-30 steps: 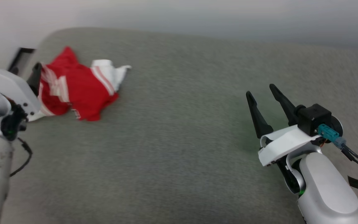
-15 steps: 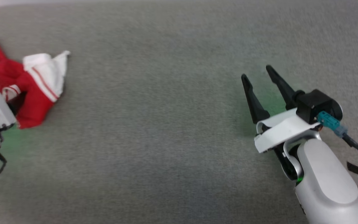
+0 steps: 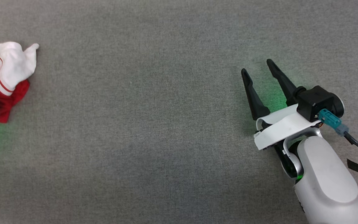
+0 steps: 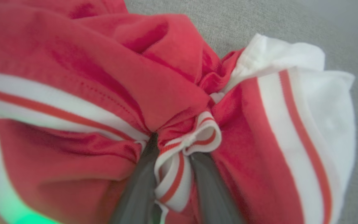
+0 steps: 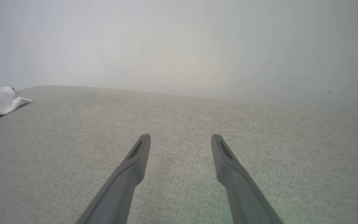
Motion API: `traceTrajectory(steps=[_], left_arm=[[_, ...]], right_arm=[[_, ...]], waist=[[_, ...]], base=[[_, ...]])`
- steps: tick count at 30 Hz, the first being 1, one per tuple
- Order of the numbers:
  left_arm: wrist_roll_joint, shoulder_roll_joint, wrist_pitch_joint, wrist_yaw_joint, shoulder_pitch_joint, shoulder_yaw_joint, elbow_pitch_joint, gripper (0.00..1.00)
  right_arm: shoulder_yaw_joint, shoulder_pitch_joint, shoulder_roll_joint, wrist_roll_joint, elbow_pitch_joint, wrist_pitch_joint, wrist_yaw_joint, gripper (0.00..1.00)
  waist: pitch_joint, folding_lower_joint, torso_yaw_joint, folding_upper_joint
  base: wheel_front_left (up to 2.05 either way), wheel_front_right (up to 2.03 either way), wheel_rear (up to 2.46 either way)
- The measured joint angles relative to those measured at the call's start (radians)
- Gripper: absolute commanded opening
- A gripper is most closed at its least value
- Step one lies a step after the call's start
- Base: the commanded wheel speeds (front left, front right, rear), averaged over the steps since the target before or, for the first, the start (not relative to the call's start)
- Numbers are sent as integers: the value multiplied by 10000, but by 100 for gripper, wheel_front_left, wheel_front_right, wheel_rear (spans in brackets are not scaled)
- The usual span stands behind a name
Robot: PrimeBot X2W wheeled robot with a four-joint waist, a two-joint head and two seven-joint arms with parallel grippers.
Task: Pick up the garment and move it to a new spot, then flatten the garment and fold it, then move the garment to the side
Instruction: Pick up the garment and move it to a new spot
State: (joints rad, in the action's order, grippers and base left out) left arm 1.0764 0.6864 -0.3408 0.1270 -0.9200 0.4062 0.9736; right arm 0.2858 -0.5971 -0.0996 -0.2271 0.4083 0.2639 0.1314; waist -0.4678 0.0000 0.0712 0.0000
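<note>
Left gripper (image 4: 174, 146) has the garment (image 4: 179, 77) pinched; right gripper (image 3: 256, 66) spread wide, holding nothing.
Left fingers (image 4: 141, 180) clamp a fold of striped trim (image 4: 202, 133), red and white cloth bunched all around and ahead of the tips; the right gripper sits above the grey fabric surface (image 3: 154, 124), the garment well off to its left, a white sleeve (image 3: 14, 62) nearest it.

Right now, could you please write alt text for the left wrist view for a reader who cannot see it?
The left pincer grips a fold of striped trim on the bunched red garment, seen close up. Its white sleeve sits at the right, with the grey surface beyond at the top.
</note>
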Motion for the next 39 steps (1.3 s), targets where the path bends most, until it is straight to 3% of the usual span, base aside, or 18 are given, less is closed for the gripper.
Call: traceTrajectory(steps=[10,13,21,27,30,32,39], left_arm=[[510,-284,1227,21,395,1139,-1325,0],[966,-79,1331,19,388,1246,-2098,0],[2082,-251,458,19,646,1921,-5609,0],[1655,-690,-236,8,696,2947,-7731,0],[1515,-1068,-407,-46,584,3258,-7994,0],[1076,-1659,-711,-48,144,3852,-7917,0],[658,-2894,-1162,-23,-737,4790,-6027,0]], right_arm=[[-59,682,128,-270,349,0,0,100],[-159,949,157,-389,357,0,0,100],[-903,1629,234,-625,73,0,0,100],[-1563,1725,332,-709,-522,0,0,100],[-1778,1719,385,-729,-755,0,0,100],[-2054,1703,424,-811,-1078,0,0,100],[-2533,1659,458,-1409,-1714,0,0,100]], waist=[[1159,0,-317,0],[1656,0,-507,0],[2670,0,-816,0],[2740,0,-539,0],[2689,0,-367,0],[2560,0,-33,0],[2001,0,1092,0]], base=[[0,0,0],[0,0,0],[0,0,0],[0,0,0],[0,0,0],[0,0,0],[0,0,0]])
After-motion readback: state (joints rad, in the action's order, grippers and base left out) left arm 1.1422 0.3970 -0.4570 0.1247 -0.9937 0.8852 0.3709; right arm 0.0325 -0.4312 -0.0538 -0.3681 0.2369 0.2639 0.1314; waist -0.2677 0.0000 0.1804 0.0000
